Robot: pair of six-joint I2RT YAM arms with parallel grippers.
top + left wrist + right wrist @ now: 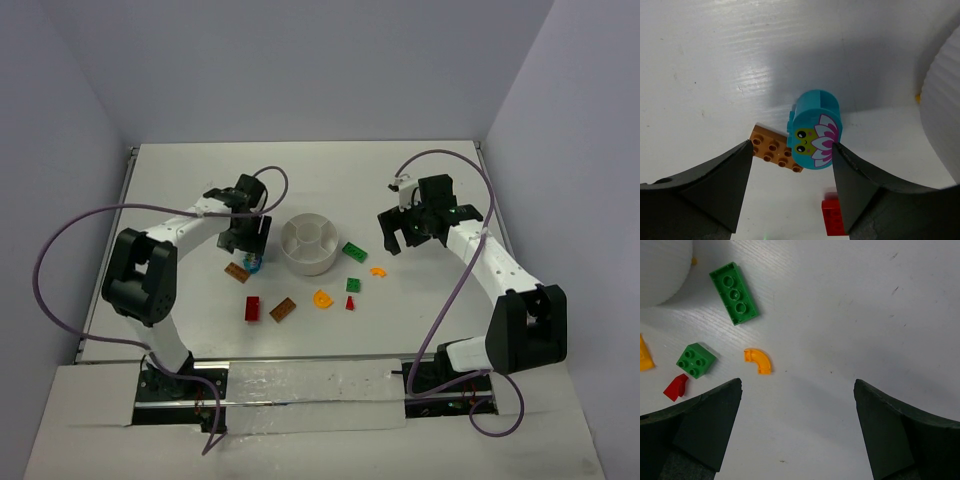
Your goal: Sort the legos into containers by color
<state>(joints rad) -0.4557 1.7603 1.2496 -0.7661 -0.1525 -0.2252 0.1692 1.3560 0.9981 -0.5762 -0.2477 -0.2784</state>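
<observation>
The white dish (308, 258) stands mid-table, and its compartments look empty from above. My left gripper (250, 248) is open just left of the dish. In the left wrist view (790, 146) it hangs over a teal brick with a flower print (815, 130), which lies near the right finger. A brown-orange brick (774, 151) touches the teal one and a red brick (832, 217) lies nearer. My right gripper (398, 240) is open and empty, right of the dish. Its wrist view (797, 382) shows a curved yellow-orange piece (759, 361), a long green brick (734, 293), a small green brick (696, 360) and a small red piece (676, 387).
Other bricks lie in front of the dish: a red one (252, 309), a brown-orange one (282, 310) and a yellow-orange one (322, 299). White walls enclose the table at the back and sides. Purple cables loop off both arms.
</observation>
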